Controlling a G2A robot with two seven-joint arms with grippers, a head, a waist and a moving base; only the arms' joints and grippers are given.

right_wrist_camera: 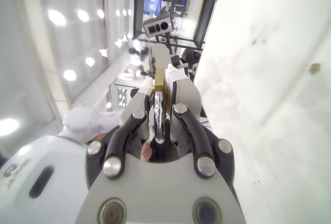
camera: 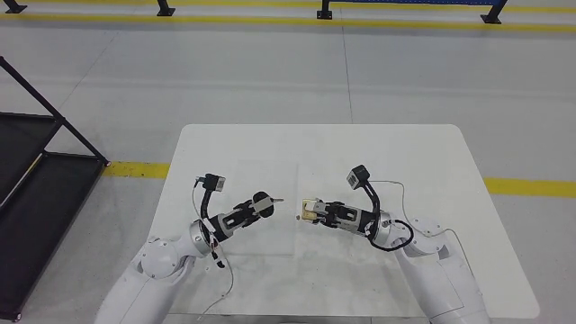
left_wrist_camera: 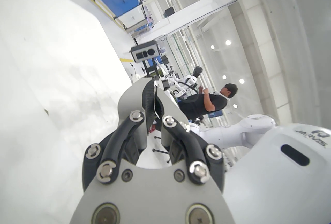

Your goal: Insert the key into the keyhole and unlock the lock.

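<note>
Key [camera: 275, 200] and lock [camera: 311, 208] face each other above the near middle of the white table [camera: 378, 153] in the top view, near but apart and roughly in line. The left gripper [camera: 264, 203] has its jaws closed on the key, whose thin blade sticks out level toward the other arm. The right gripper [camera: 307, 212] is clamped on the lock, a small brass block. In the left wrist view the two grey fingers meet at their tips, black pads [left_wrist_camera: 148, 99] pressed together with only a thin sliver of something between them, too little of it showing to make out as the key. Beyond the tips stands the small camera [left_wrist_camera: 144, 52] on the other arm's wrist, and the table spreads out to one side. In the right wrist view the fingers grip the lock from both sides, its brass body pointing away from the wrist and its shiny shackle [right_wrist_camera: 158, 116] running back between the fingers toward the palm. Farther off, in line with the lock, sits the left gripper; how close key and keyhole are cannot be told from this view.
</note>
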